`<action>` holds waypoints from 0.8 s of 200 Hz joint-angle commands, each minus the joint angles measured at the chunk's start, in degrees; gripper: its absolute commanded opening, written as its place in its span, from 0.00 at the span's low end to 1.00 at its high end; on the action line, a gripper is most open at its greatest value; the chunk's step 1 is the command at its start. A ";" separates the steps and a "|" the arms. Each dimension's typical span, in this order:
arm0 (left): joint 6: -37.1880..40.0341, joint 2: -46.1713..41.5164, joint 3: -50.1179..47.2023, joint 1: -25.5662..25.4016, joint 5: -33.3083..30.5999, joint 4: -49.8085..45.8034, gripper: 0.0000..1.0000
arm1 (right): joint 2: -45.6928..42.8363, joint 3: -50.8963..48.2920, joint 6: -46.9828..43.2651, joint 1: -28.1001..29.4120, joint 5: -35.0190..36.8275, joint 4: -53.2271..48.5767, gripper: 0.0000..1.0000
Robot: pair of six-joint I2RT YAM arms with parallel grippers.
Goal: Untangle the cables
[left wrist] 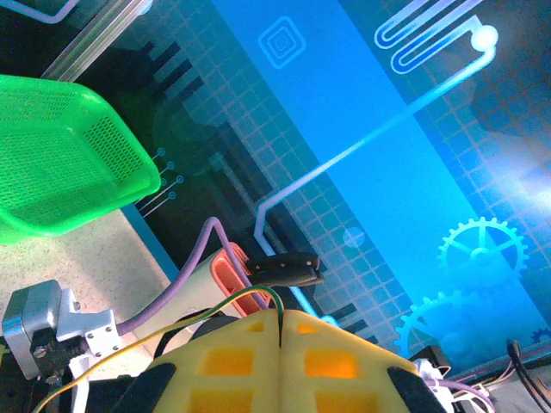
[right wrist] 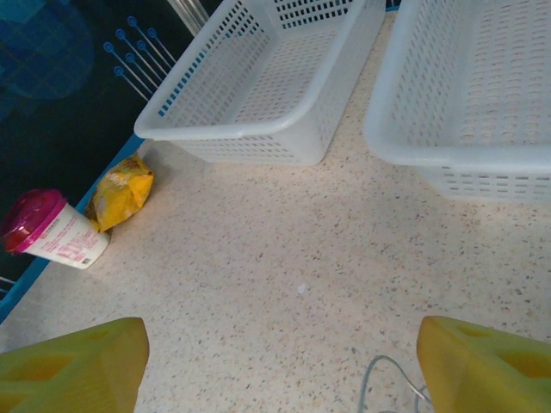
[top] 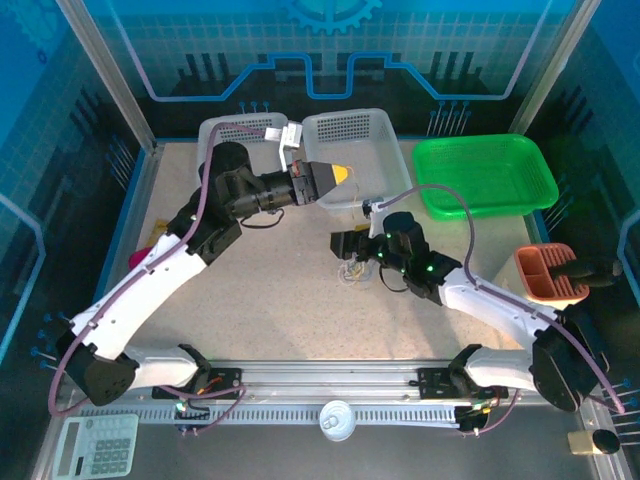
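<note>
Speckled table (top: 280,290) beneath thin cables (top: 352,272)

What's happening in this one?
Two robot arms are working on thin cables. The left gripper is shut on a yellowish cable, up near the white baskets. The right gripper is open, well above the table, with a white cable lying on the table top below it.
</note>
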 commanded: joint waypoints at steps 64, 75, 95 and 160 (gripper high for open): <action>-2.07 2.65 10.44 -0.64 2.63 0.62 0.00 | 9.14 -5.82 3.77 0.46 7.77 9.47 0.77; -2.33 3.04 12.30 -0.66 2.75 0.37 0.00 | 10.47 -6.13 4.59 0.47 8.63 9.75 0.76; -2.24 3.28 15.31 -0.61 2.66 -0.05 0.00 | 12.33 -6.94 5.84 0.42 9.88 10.61 0.73; 7.56 2.49 25.16 -0.41 -4.80 -7.45 0.00 | 14.07 -9.85 8.20 0.47 11.08 12.30 0.71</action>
